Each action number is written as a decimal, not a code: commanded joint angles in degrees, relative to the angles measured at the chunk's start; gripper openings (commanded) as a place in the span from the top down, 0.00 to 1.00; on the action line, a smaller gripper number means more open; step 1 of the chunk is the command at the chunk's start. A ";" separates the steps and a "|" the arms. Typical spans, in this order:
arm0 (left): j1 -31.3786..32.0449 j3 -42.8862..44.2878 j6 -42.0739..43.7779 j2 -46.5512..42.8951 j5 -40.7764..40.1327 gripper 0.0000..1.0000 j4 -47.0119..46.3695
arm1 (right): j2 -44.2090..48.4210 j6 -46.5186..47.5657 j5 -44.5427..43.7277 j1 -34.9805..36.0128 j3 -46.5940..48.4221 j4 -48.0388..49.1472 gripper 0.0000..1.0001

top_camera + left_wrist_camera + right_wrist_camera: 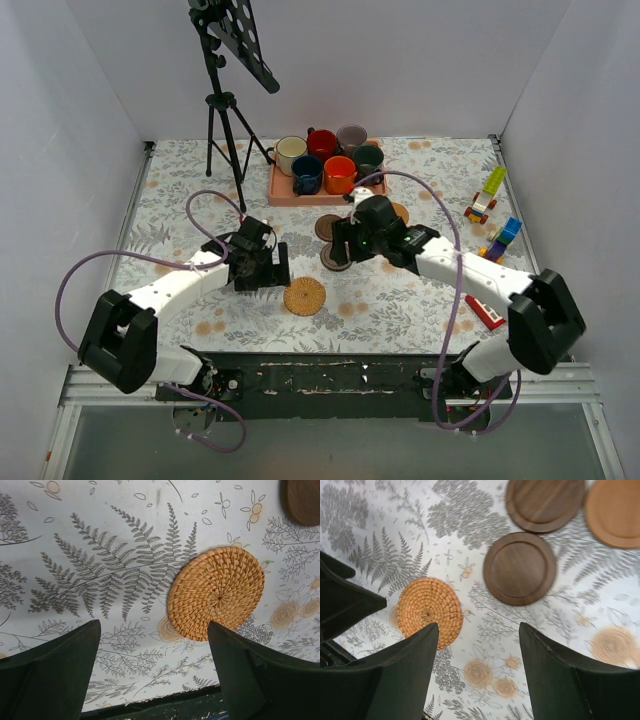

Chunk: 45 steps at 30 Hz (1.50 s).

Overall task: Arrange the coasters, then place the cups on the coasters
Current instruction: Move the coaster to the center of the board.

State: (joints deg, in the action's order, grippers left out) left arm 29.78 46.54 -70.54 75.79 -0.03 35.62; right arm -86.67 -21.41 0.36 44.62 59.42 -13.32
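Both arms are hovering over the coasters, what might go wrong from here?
The left tool and right tool hang close together near the woven coaster, so they might collide. The nearer dark coaster sits close to the farther dark coaster and the tan coaster; grabbing one could nudge its neighbours.

Left hand (152,626) and right hand (479,626) both spread wide, facing downward.

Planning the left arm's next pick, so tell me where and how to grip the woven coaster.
Probably the rim. The woven coaster lies flat on the table, thin, with no handle, so come down from above with the open left gripper and pinch across one edge. Its sides are clear; the dark coaster lies apart.
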 commanded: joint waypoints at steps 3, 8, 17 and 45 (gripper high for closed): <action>5.98 3.37 1.63 4.27 -0.75 0.10 -2.74 | 11.25 -3.46 -9.14 -2.34 -6.50 -0.21 0.25; 8.98 4.70 3.57 8.67 -3.22 0.10 -2.22 | 14.95 -5.22 -11.26 -3.40 -9.23 0.05 0.24; 8.98 4.43 5.94 11.13 -0.50 0.19 -6.17 | 14.78 -6.36 -11.17 -3.49 -9.06 0.58 0.27; 10.83 6.19 6.21 13.42 -3.84 0.31 -5.30 | 17.07 -4.78 -13.37 -3.49 -10.46 0.58 0.29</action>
State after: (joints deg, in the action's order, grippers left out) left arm 39.99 52.56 -64.14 91.72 -3.49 29.65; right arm -70.72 -26.76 -11.84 41.25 49.67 -13.96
